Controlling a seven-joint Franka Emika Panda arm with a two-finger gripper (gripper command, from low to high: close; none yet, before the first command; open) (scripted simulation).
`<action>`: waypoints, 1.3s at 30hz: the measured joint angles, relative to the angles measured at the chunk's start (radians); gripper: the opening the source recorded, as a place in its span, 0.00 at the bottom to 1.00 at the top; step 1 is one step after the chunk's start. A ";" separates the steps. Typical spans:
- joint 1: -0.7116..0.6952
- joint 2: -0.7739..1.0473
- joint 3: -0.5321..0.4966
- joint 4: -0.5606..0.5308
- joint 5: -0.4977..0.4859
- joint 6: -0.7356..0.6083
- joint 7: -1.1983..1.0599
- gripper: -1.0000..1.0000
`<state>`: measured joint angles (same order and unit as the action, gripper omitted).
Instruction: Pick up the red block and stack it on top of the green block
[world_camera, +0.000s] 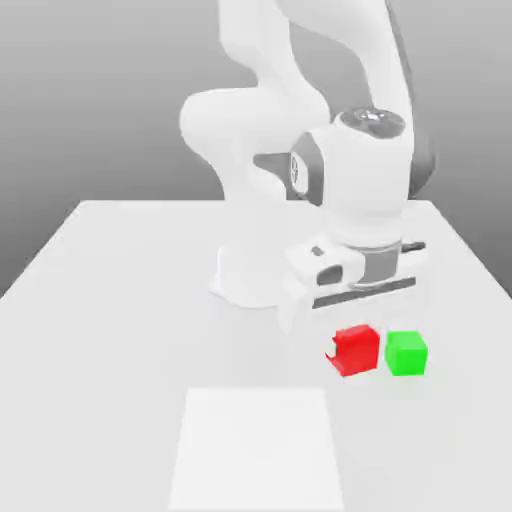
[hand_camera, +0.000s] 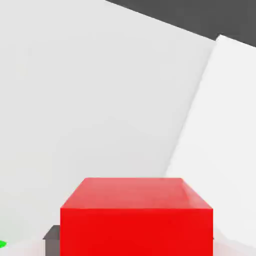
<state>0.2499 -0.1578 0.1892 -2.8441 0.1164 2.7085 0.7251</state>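
At the exterior view's right, the Panda's two-finger gripper (world_camera: 353, 333) has its jaws closed on the red block (world_camera: 355, 350), which sits between them. Just beside it, farther toward the exterior view's right, the green block (world_camera: 406, 353) stands on the white table (world_camera: 110, 360); so the coming move likely needs a lift first, then a short shift that way.

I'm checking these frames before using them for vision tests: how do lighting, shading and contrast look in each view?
Exterior view: bright, flat light; the white arm nearly blends into the pale table, while the green cube stands out. Hand view: the red cube shows a paler face beside a deeper red one.
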 joint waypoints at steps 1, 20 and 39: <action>0.016 -0.016 0.011 -0.004 0.011 -0.009 0.006 0.00; 0.175 -0.097 0.218 -0.081 0.039 -0.039 0.192 0.00; 0.076 0.174 0.263 -0.082 -0.193 0.230 0.351 1.00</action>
